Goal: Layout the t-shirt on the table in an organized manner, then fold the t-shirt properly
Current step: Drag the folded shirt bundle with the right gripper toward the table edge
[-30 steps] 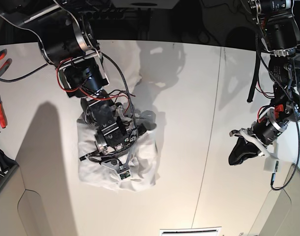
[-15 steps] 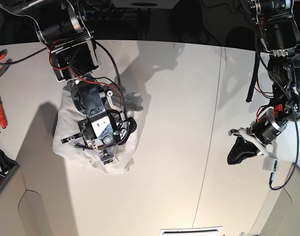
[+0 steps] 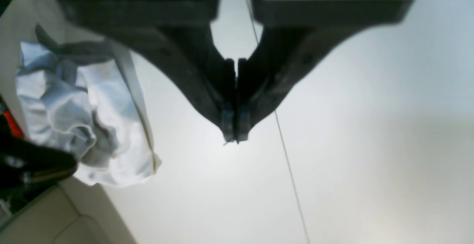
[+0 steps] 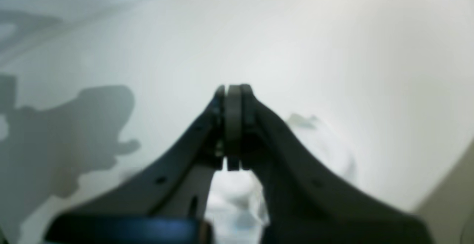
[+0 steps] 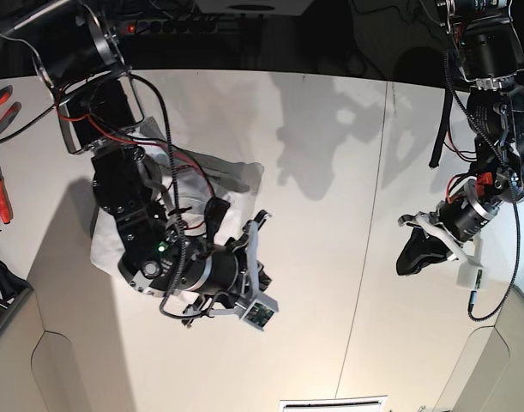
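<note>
A wide, matte white table (image 5: 330, 257) fills most of the base view. A thin dark seam (image 5: 364, 257) runs down it right of centre, from the far edge towards the near edge. Soft grey shadows fall across the upper middle and the left side of the surface. A crumpled white t-shirt (image 5: 231, 176) lies bunched directly on the table at the left of the frame, partly hidden under a robot arm.
</note>
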